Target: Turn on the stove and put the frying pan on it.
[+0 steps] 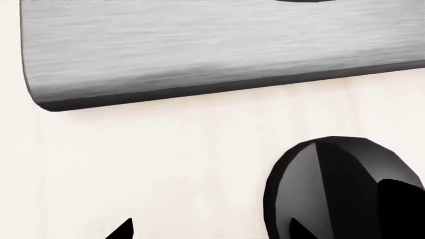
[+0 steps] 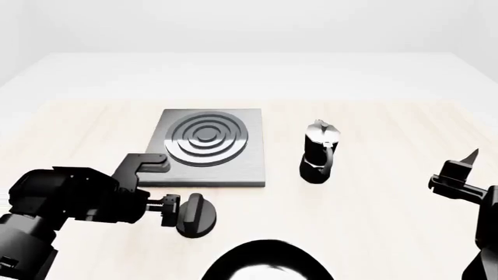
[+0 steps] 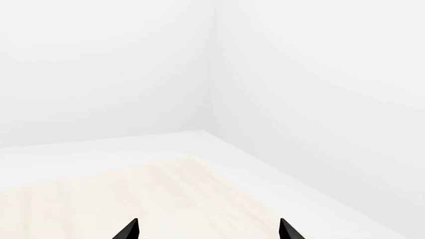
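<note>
The stove [image 2: 209, 146] is a grey square plate with a ringed burner at the table's middle left; its near edge fills the left wrist view [image 1: 199, 55]. Its black round knob [image 2: 196, 214] lies on the table just in front of the plate. My left gripper [image 2: 167, 209] is right beside the knob, on its left. In the left wrist view this gripper [image 1: 212, 231] is open, and the knob [image 1: 339, 189] sits off to one side, overlapped by one fingertip. The frying pan [image 2: 265, 262] shows only partly at the bottom edge. My right gripper [image 2: 459, 169] is open and empty at the far right; it also shows in the right wrist view [image 3: 208, 230].
A tall black moka pot [image 2: 319, 151] stands right of the stove. The pale wooden table [image 2: 389, 204] lies below my right gripper, and its far corner shows in the right wrist view [image 3: 166, 189]. White walls stand behind.
</note>
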Robot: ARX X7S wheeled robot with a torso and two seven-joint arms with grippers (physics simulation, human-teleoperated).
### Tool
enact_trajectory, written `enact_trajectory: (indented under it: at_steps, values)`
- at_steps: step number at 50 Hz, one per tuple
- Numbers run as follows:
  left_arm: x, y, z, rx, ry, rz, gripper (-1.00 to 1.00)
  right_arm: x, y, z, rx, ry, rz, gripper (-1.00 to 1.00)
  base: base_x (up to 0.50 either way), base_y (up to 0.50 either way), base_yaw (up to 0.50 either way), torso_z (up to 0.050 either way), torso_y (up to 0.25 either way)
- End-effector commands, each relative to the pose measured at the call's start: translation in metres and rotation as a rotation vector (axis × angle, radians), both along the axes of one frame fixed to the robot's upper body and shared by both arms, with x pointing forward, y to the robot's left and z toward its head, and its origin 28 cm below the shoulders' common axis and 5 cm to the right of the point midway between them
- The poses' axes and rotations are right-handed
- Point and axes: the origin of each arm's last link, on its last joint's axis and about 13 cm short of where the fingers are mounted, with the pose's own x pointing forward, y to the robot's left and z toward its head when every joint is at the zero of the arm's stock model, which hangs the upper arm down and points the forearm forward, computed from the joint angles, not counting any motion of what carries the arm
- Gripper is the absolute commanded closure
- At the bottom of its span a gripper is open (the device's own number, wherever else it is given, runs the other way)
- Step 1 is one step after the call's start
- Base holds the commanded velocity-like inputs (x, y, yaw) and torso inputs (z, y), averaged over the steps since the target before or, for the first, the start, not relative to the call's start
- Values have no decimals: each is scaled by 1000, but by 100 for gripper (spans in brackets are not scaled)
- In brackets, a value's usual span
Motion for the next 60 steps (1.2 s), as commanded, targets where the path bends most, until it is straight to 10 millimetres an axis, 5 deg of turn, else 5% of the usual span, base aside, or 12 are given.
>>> enact_trajectory:
  at_steps: [1, 26, 60]
  values:
    - [1, -9, -7, 45, 34, -39, -100, 0, 1, 0, 0, 0, 4, -100, 0, 0, 0, 0, 0]
    - [-11, -25, 16, 49, -11, -178, -100, 3, 2, 2, -2, 2, 12, -100, 0, 0, 0, 0, 0]
    - [15, -35, 23, 26, -103, -144, -100, 2, 2, 0, 0, 6, 12, -100, 0, 0, 0, 0, 0]
